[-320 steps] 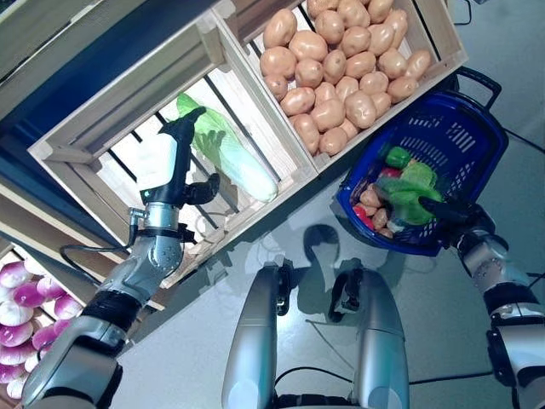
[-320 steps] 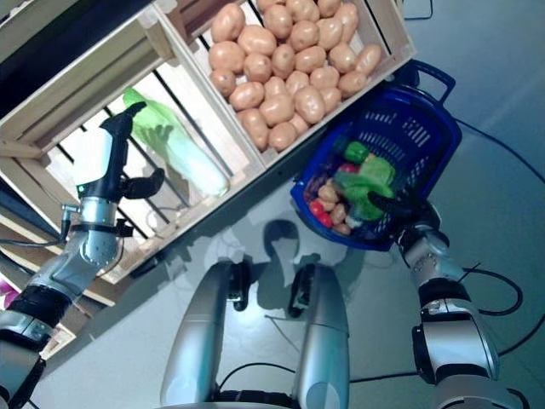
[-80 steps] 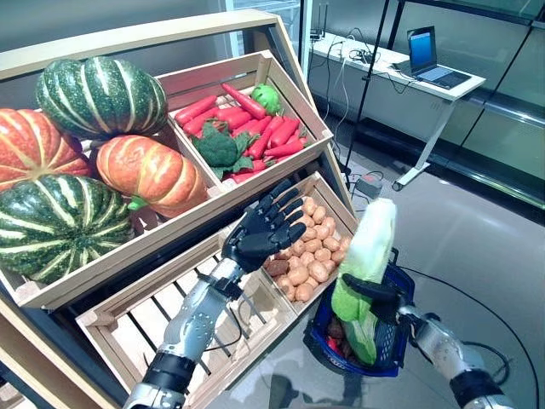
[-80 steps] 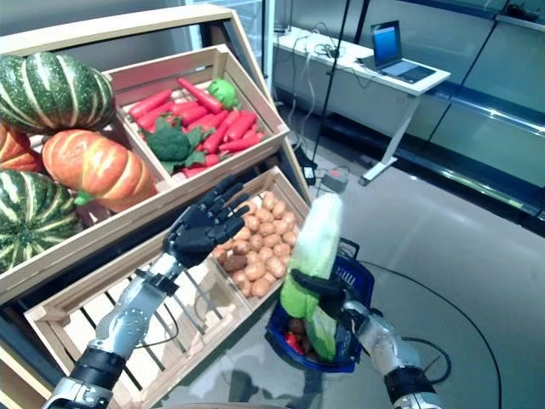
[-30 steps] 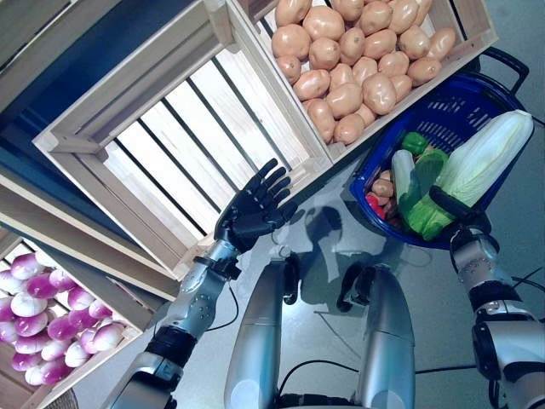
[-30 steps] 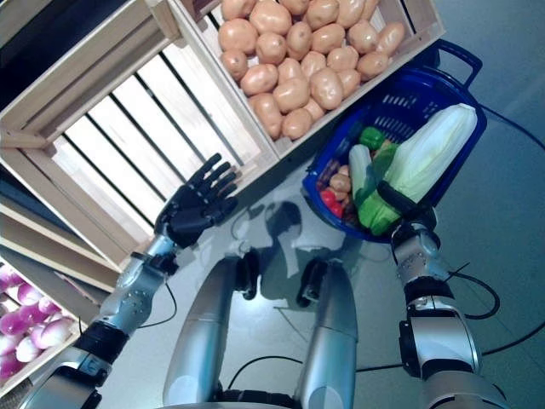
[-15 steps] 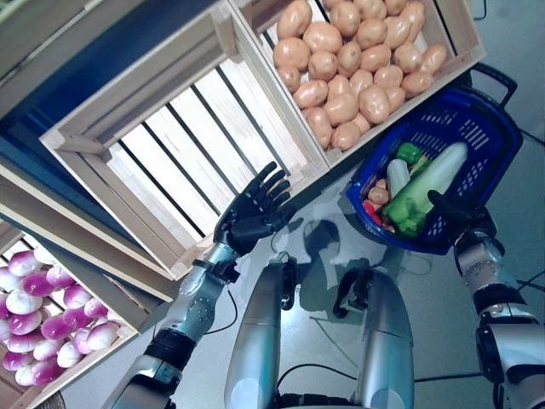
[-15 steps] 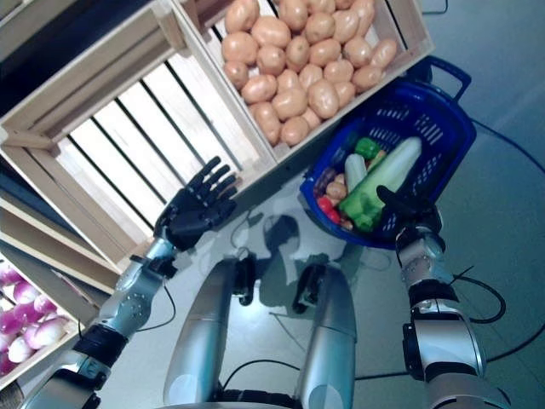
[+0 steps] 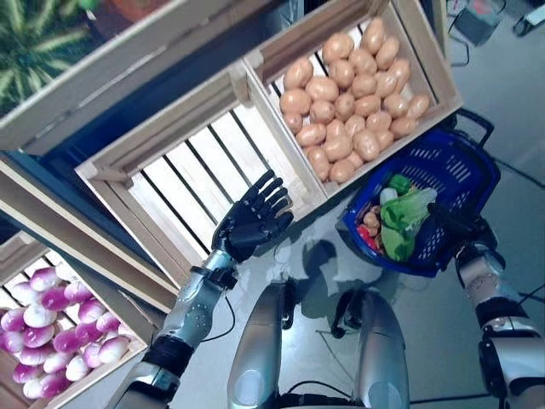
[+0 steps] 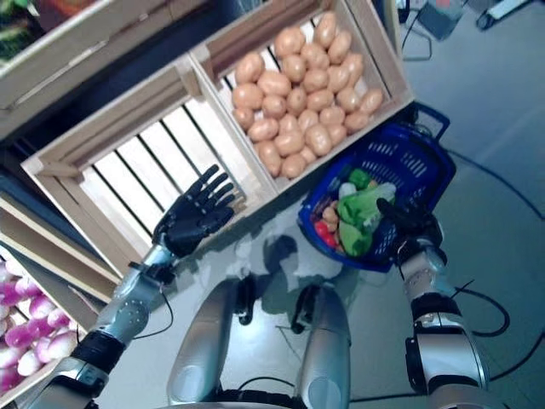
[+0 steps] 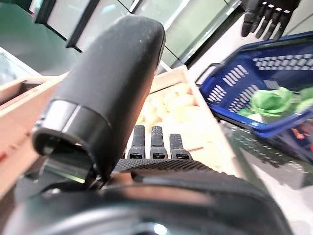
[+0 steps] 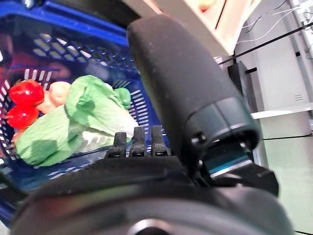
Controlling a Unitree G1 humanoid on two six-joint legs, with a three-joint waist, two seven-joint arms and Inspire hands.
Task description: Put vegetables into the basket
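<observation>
The cabbage (image 9: 402,223) is seen lying in the blue basket (image 9: 460,170) on the right among other vegetables — that load looks done — with the left hand (image 9: 251,223) held spread and empty by the bare crate (image 9: 162,175); the right hand (image 9: 456,228) sits at the basket's rim, its grip cannot be told.

We find the slatted crate (image 9: 209,183) bare down to its boards, its open top giving a hand free entry; the left hand (image 9: 251,223) hangs with fingers spread before its front edge. The adjoining crate (image 9: 400,25) holds many potatoes (image 9: 349,106) below the rim, leaving some room. The blue basket (image 9: 464,166) is clear along its far wall, while cabbage (image 9: 404,217) and small vegetables crowd its near corner, where the right hand (image 10: 407,217) sits at the rim.
</observation>
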